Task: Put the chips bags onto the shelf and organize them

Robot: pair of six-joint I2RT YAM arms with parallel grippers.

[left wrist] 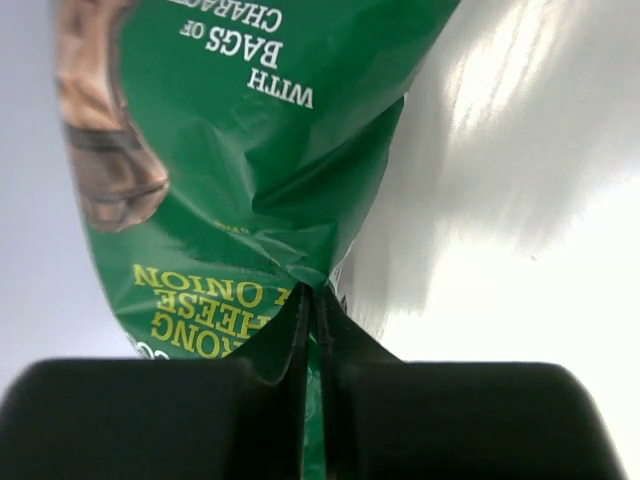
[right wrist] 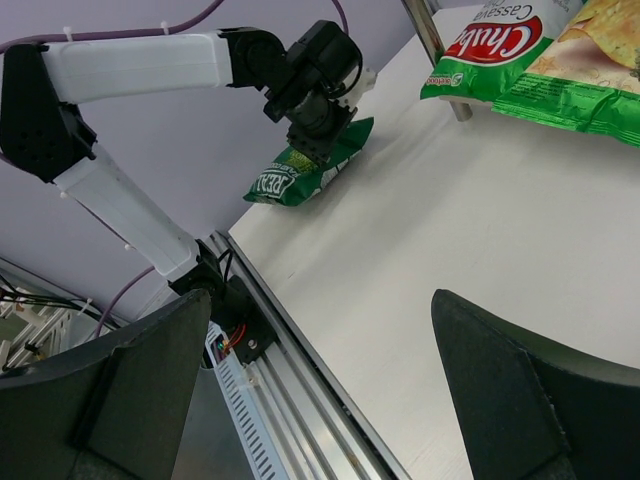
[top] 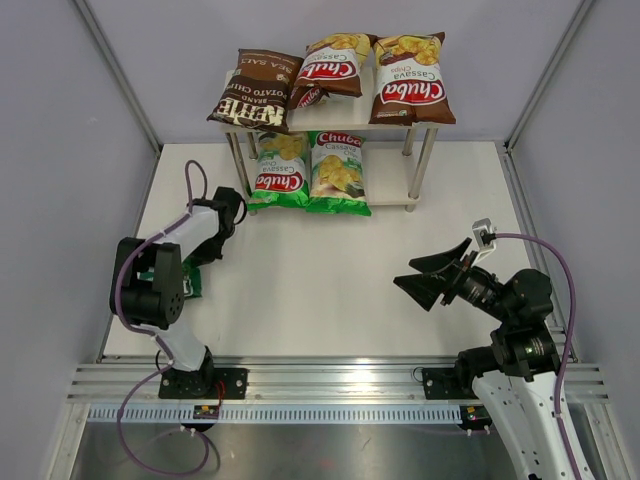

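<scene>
Left gripper (left wrist: 312, 305): jaws clamped on the REAL bag (left wrist: 240, 160), pinching gathered film at one side, near mid-length. The bag extends to both sides of the fingertips, low over the table (top: 330, 290); contact cannot be told. Expect a light, air-filled, crushable load with slippery glossy film. Grip the gathered side, not the puffed middle. Right gripper (right wrist: 320, 310): jaws wide apart, holding nothing. Well ahead of both, the shelf (top: 392, 190) carries five bags; its lower board shows bare surface beside two green bags.

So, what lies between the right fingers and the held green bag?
Nothing but bare table from green bag to right fingers, in the top view.
</scene>
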